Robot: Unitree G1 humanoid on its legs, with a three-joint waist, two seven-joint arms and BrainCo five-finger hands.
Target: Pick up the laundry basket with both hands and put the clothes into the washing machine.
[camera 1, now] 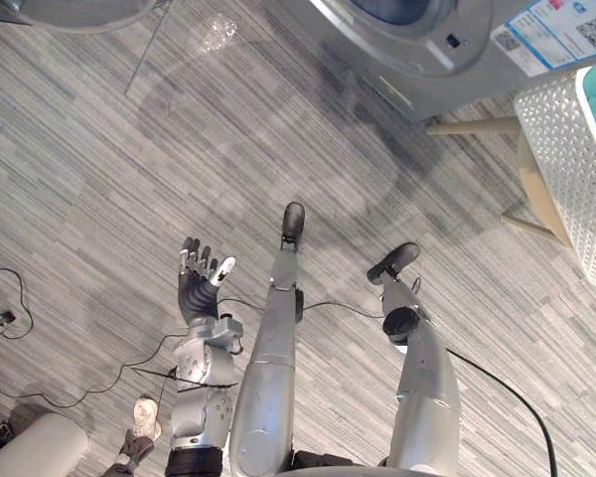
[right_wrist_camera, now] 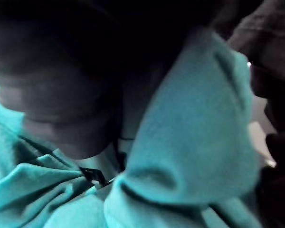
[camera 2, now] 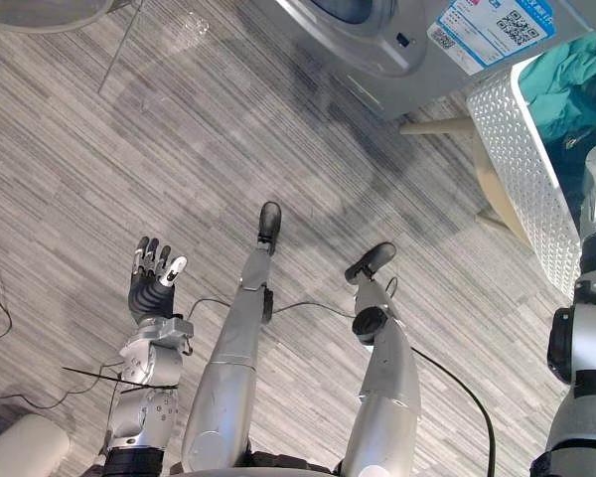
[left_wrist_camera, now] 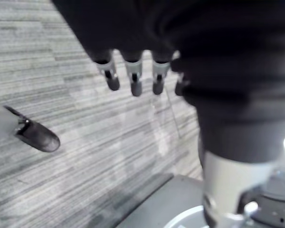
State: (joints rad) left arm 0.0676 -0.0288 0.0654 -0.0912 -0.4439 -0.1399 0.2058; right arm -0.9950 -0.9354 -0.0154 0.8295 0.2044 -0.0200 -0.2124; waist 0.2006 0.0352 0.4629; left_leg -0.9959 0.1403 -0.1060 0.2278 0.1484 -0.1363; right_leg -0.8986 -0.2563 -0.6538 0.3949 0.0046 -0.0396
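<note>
The white perforated laundry basket stands at the right on a pale wooden stool. Teal clothes lie in it, and a dark garment shows beside the teal cloth in the right wrist view. My right arm reaches up along the basket's near side, with the hand down among the clothes. The washing machine stands at the top, just left of the basket. My left hand hovers over the floor far left of the basket, open, its fingers straight and holding nothing.
Grey striped carpet covers the floor. A person's shoe and a pale rounded cushion sit at the lower left. A round grey object lies at the top left.
</note>
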